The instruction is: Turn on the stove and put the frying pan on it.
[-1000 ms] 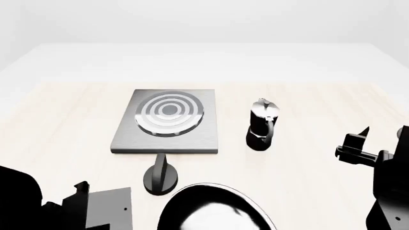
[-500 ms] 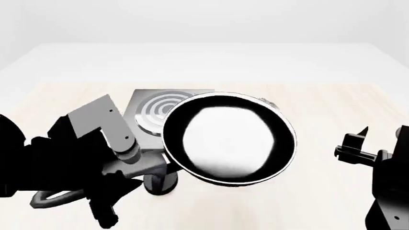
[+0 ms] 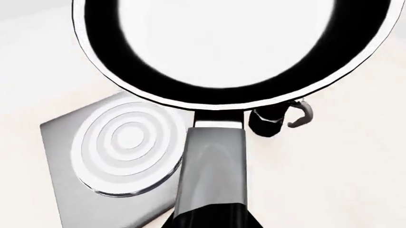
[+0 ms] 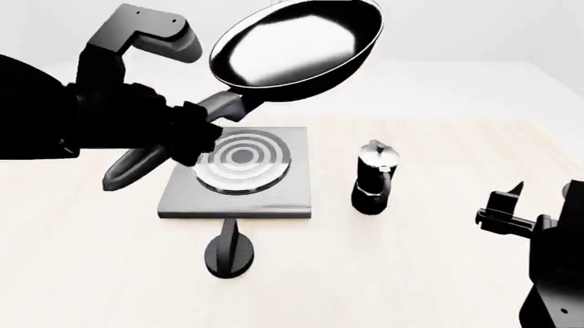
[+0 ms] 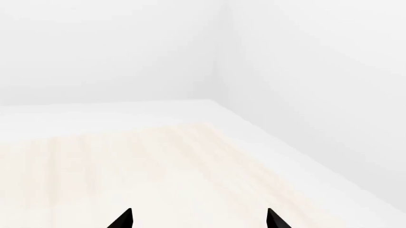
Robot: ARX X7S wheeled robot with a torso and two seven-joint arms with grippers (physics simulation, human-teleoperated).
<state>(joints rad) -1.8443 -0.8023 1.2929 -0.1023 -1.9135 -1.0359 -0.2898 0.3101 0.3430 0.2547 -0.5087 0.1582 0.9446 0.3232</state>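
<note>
The left gripper [image 4: 187,130] is clamped on the long grey handle of the frying pan [image 4: 297,42], holding it high in the air, tilted so its pale inside faces the head camera. In the head view the pan hangs at about twelve o'clock from the stove [image 4: 239,174], clear of it. The stove lies flat on the pale wooden table [image 4: 438,260], its ringed burner bare. The small black knob [image 4: 231,253] stands apart at the stove's six o'clock, and the moka pot [image 4: 374,178] stands upright at its three o'clock, near but not touching. In the left wrist view the handle runs over one edge of the stove. The right gripper [image 4: 538,198] hovers over the table near the head view's right edge, well apart from everything, its two fingertips [image 5: 123,219] spread with nothing between them.
</note>
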